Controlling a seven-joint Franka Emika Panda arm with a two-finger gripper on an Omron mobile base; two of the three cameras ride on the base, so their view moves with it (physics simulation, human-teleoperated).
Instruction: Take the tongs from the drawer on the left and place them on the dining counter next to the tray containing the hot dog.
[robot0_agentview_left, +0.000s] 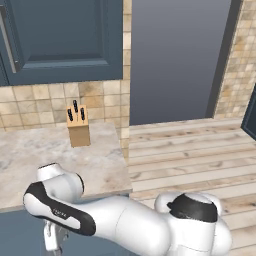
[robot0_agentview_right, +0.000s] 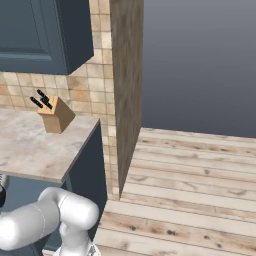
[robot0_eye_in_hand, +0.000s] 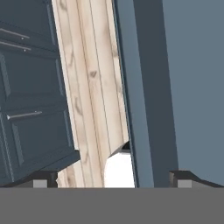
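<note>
**Pincer spread wide below the marble desk edge**

The white arm with dark joints (robot0_agentview_left: 75, 212) bends down past the front edge of the beige veined marble desk (robot0_agentview_left: 30, 155), its hand hanging low in front of the dark blue cabinet base. In the hand view the pincer (robot0_eye_in_hand: 111, 181) has its two dark fingertips (robot0_eye_in_hand: 43, 179) far apart, with nothing between them. That view looks along pale wooden floor planks (robot0_eye_in_hand: 94, 87) between dark slate-blue cabinet fronts with silver bar handles (robot0_eye_in_hand: 24, 115). A wooden knife block with black handles (robot0_agentview_left: 78, 126) stands on the desk near the tiled wall. The tongs cannot be made out here.
</note>
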